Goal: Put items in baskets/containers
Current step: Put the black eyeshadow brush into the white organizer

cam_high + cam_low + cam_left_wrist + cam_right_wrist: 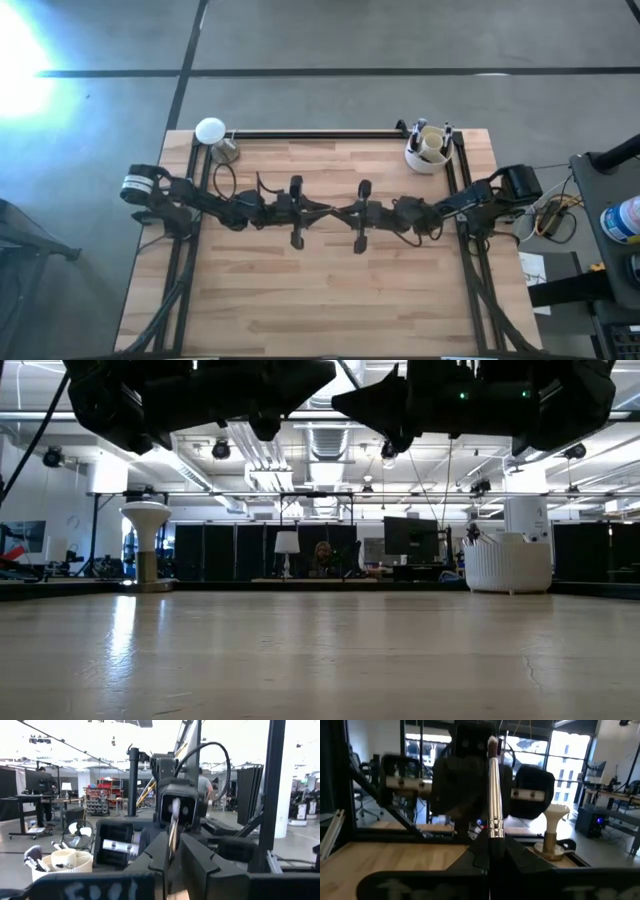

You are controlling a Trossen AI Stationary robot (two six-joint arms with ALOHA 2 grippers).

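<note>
My two grippers meet tip to tip above the middle of the table, my left gripper (pixel 322 209) coming from the left and my right gripper (pixel 342 211) from the right. One thin makeup brush (pixel 494 795) with a silver ferrule and dark bristles spans between them, and only my right gripper is shut on it; my left is still slightly open around it. It also shows in the left wrist view (pixel 172 837). The cream-white cup (pixel 430 150) stands at the far right corner with several brushes in it, and shows in the low view (pixel 508 563) too. My left gripper has the brush between its two fingers (pixel 156 857), which come level from the table's left and lie along it. The brush (pixel 172 845) runs out from the fingers toward the right gripper, clear of the table. Which part it has, the fingers hide. My right gripper pinches the brush just behind its silver ferrule (pixel 495 831) between its two fingers. They come level from the table's right and lie along the brush. The bristle end (pixel 492 745) points at the left gripper. The brush is level and clear of the table.
A flat white disc on a brass-coloured stand (pixel 213 134) is at the far left corner. A black rail (pixel 310 134) runs along the far edge. The wooden tabletop (pixel 320 290) is bare in front of the arms. People stand far off in the room.
</note>
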